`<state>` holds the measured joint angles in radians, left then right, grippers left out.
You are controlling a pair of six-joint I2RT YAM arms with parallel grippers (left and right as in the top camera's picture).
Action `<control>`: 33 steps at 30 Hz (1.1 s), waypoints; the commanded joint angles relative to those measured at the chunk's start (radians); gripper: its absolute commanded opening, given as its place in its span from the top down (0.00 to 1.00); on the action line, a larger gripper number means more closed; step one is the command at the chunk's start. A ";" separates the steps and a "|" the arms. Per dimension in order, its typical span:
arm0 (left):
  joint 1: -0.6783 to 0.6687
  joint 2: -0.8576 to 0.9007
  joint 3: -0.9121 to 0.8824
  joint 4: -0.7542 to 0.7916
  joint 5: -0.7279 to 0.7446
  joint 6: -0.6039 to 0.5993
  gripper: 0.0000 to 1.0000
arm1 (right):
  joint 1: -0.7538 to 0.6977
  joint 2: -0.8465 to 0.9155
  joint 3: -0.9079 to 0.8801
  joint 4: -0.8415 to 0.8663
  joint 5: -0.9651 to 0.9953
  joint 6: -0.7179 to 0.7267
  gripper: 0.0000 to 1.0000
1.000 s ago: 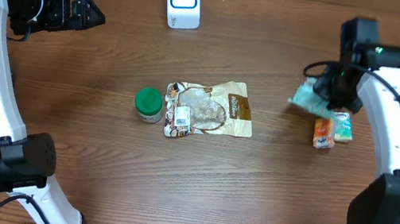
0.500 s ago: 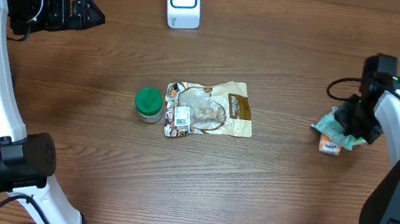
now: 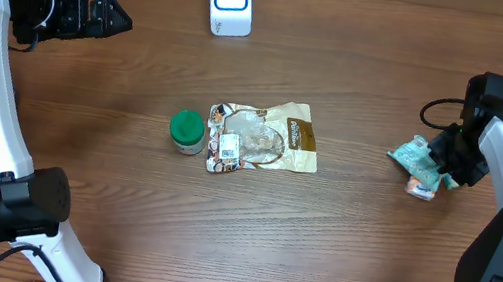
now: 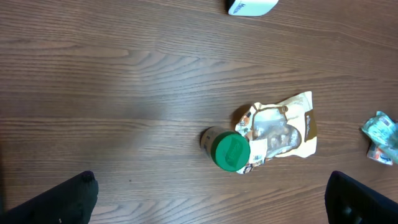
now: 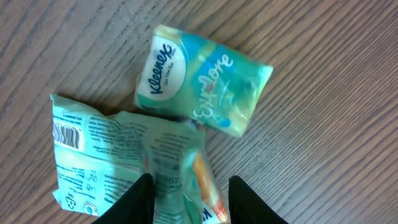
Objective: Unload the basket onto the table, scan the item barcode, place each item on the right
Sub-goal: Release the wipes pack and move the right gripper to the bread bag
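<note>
Desk (image 3: 335,255): dark wood grain; it carries everything listed here.
Scanner (image 3: 230,1): white with a blue-edged face, at the far edge of the desk near the middle, well apart from both arms.
Teal packet (image 5: 106,155): the task's item. It is crumpled and sits at the right side of the desk, well apart from the Scanner, printed side up.
Barcode (image 5: 65,134): on the Teal packet, near its left end in the right wrist view, facing up.
Right gripper (image 5: 189,199): directly over the crumpled end of the Teal packet.
Right fingers (image 5: 140,199): partly apart, one on each side of the packet's raised fold. Whether they press it or have let go, I cannot tell.
Kleenex pack (image 5: 202,81): flat on the desk, with the Teal packet overlapping one of its edges.
Orange item (image 3: 419,189): small, just beside the Teal packet on its near side and close to the Right gripper.
Left gripper (image 3: 118,14): above the far left corner of the desk, well away from every item.
Left fingers (image 4: 68,199): released and spread wide, with nothing between them.
Green-lidded jar (image 3: 186,132): in the middle of the desk, touching the left end of the Snack pouch.
Snack pouch (image 3: 262,138): flat, brown and cream with a clear window and a white label at its left end.
</note>
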<state>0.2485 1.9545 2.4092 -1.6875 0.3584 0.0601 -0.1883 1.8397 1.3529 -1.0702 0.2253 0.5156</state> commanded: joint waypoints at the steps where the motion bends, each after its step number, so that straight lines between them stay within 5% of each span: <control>1: -0.007 -0.006 0.010 -0.002 -0.003 0.019 0.00 | -0.003 -0.011 0.017 -0.021 0.013 0.000 0.64; 7: -0.007 -0.006 0.010 -0.002 -0.003 0.019 0.01 | 0.007 -0.011 0.222 -0.192 -0.020 -0.052 0.64; 13: -0.007 -0.006 0.010 -0.002 -0.003 0.019 0.00 | 0.080 -0.011 0.417 -0.281 -0.354 -0.245 0.54; 18: -0.007 -0.006 0.010 -0.002 -0.003 0.019 0.00 | 0.198 -0.004 0.380 -0.170 -0.581 -0.257 0.50; 29: -0.007 -0.006 0.010 -0.002 -0.003 0.019 0.00 | 0.461 0.145 0.286 0.134 -0.576 -0.233 0.38; 33: -0.007 -0.006 0.010 -0.002 -0.003 0.019 0.01 | 0.508 0.245 0.286 0.323 -0.578 -0.397 0.36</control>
<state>0.2485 1.9545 2.4096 -1.6867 0.3588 0.0601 0.2974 2.0270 1.6432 -0.8356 -0.3458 0.2508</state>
